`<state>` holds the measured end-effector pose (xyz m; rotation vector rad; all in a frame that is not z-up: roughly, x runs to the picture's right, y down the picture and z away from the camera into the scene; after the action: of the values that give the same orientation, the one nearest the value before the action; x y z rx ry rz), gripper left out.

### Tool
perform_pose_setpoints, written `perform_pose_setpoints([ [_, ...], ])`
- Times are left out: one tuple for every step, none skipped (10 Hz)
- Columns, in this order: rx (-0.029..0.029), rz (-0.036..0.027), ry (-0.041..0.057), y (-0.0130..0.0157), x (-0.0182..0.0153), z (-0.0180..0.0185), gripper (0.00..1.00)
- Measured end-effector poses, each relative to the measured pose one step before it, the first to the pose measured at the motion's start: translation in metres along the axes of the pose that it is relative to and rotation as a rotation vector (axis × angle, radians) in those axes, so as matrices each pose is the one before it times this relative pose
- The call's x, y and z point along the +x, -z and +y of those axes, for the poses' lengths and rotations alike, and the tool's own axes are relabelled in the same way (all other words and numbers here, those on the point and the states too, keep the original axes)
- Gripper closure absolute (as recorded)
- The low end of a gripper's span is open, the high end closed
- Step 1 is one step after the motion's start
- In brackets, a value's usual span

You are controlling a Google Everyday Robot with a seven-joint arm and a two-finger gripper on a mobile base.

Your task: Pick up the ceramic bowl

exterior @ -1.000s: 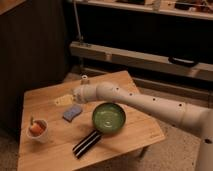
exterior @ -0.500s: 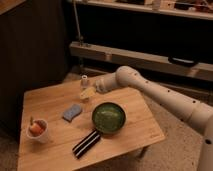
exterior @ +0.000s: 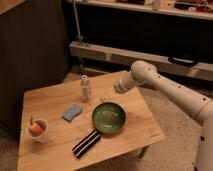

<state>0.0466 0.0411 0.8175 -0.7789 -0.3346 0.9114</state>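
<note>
The ceramic bowl [exterior: 108, 118] is round, shallow and glossy green with a darker rim. It sits on the wooden table [exterior: 50, 102], right of centre. My gripper [exterior: 116, 90] is at the end of the white arm [exterior: 165, 87], which reaches in from the right. It hangs above the table just behind the bowl's far edge and holds nothing that I can see. The bowl is not touched.
A small white cup [exterior: 37, 131] with something orange in it stands at the front left. A blue sponge [exterior: 72, 111] lies left of the bowl and a small pale bottle [exterior: 86, 88] stands behind it. A flat black bar with pale stripes [exterior: 86, 144] lies in front of the bowl.
The arm has swung from the left-middle of the table back to the right. The gripper now hangs behind the bowl. The bowl and the other things have not moved.
</note>
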Motion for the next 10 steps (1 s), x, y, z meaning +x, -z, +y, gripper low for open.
perform_pose_setpoints([
  [0.00554, 0.01807, -0.00892, 0.00213, 0.01171, -0.00339, 0.20],
  [0.00455, 0.00575, -0.01026, 0.00130, 0.00828, -0.00134, 0.20],
  [0.00930, -0.00604, -0.01164, 0.00253, 0.00811, -0.00135, 0.20],
  [0.01152, -0.00640, -0.01505, 0.00238, 0.00949, -0.00139, 0.20],
  [0.00403, -0.00098, -0.01012, -0.00061, 0.00683, 0.00044, 0.20],
  [-0.00194, -0.00047, -0.00960, -0.00392, 0.00552, 0.00271, 0.20],
  [-0.00381, -0.00979, -0.02193, -0.00192, 0.00685, 0.00052, 0.20],
  [-0.00309, -0.01541, -0.02277, 0.00122, 0.00526, -0.00156, 0.20],
  [-0.00005, -0.00314, -0.00254, 0.00075, -0.00003, -0.00003, 0.20],
  [-0.00275, 0.00080, 0.00357, -0.00175, -0.00215, 0.00181, 0.20],
])
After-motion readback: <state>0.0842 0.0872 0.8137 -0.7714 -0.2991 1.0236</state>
